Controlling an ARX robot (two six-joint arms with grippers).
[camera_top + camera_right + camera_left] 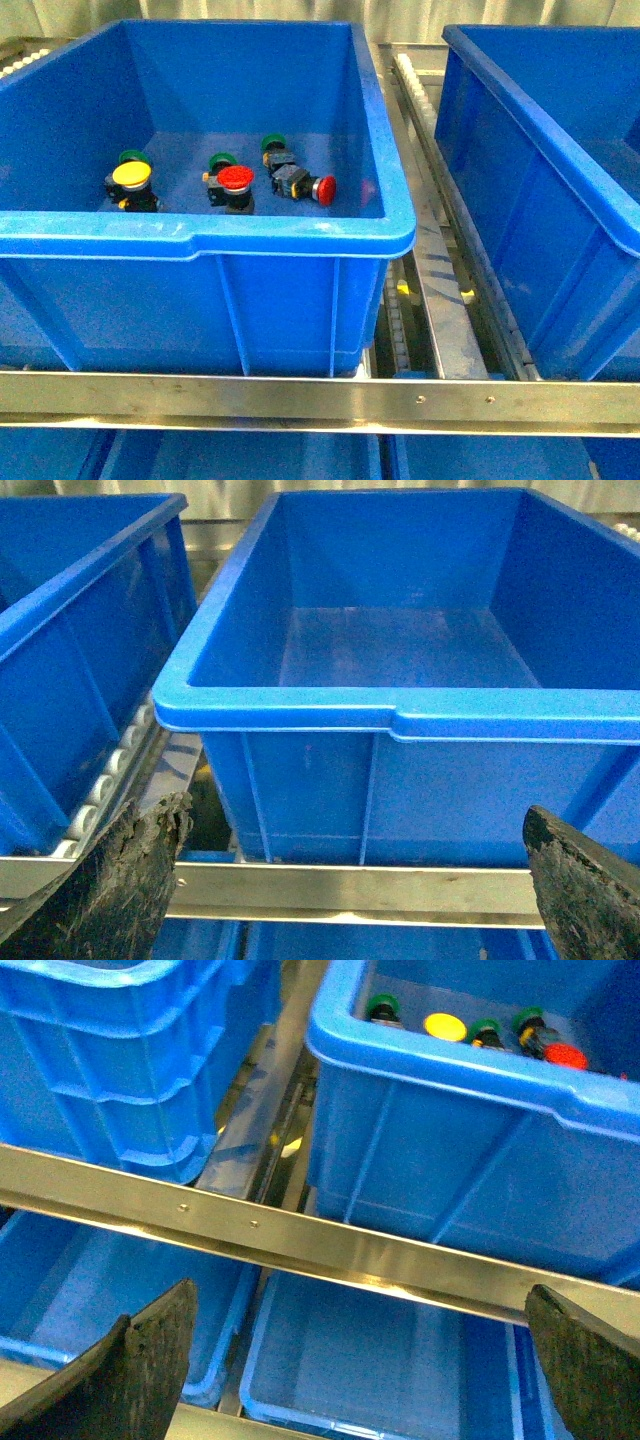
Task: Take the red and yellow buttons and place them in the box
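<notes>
Left fingers (140, 1370) and right fingers (120, 890) are standing apart, empty | I am targeting the yellow button (131, 176) | I am planning a vertical descent, avoiding the green switch (134, 157) behind.

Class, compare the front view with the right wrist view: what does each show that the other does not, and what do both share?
Only the front view shows the push buttons: one yellow button, two red buttons and green-capped ones, all inside the left bin. Only the right wrist view shows the right claw, open, and the whole inside of the right bin, with no buttons visible. Both show the two bins, the roller track between them and the steel rail in front.
</notes>
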